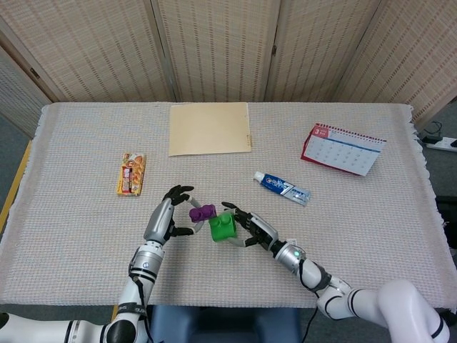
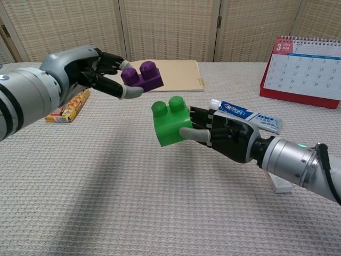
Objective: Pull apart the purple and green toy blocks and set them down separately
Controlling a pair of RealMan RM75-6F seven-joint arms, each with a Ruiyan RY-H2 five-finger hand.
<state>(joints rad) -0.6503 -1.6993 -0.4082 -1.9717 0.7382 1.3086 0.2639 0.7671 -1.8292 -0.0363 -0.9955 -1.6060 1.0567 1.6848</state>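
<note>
The two blocks are apart, both held above the table. My left hand (image 2: 88,69) (image 1: 163,216) pinches the purple block (image 2: 142,75) (image 1: 202,212) at its left end, between thumb and fingertips. The green block (image 2: 170,120) (image 1: 223,226), studs up, sits lower and to the right in my right hand (image 2: 226,137) (image 1: 253,229), whose fingers wrap its right side. A clear gap separates the two blocks in the chest view.
A snack packet (image 1: 131,173) lies left of my left hand. A beige folder (image 1: 210,128) lies at the back centre, a toothpaste tube (image 1: 282,188) behind my right hand, and a desk calendar (image 1: 343,148) at the back right. A small white item (image 2: 279,185) lies under my right forearm.
</note>
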